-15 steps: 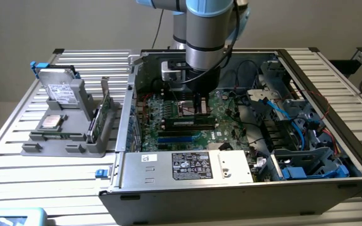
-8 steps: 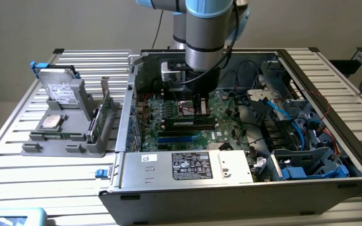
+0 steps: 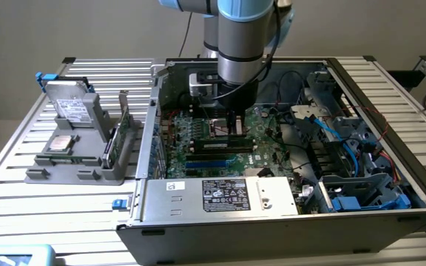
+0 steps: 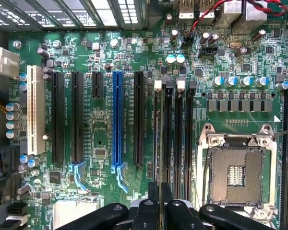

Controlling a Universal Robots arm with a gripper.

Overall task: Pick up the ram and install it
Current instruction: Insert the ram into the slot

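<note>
The ram point(image 3: 213, 145) is a thin green stick with a small label, standing on edge at the memory slots point(image 4: 177, 139) of the motherboard point(image 4: 101, 139) inside the open computer case point(image 3: 153, 127). In the wrist view I see the ram point(image 4: 157, 139) edge-on, lined up with the slot nearest the black expansion slots. My gripper point(image 3: 233, 132) reaches straight down into the case. Its two black fingers sit close together on the stick's top edge, so the gripper point(image 4: 160, 194) is shut on it. I cannot tell how deep the stick sits in the slot.
The bare CPU socket point(image 4: 237, 175) lies just beside the memory slots, with a blue expansion slot point(image 4: 117, 120) and a white one point(image 4: 34, 110) on the other side. A power supply point(image 3: 221, 194) and blue cables point(image 3: 331, 130) crowd the case. A hard drive point(image 3: 72, 108) and an expansion card point(image 3: 118, 136) stand in a grey holder outside.
</note>
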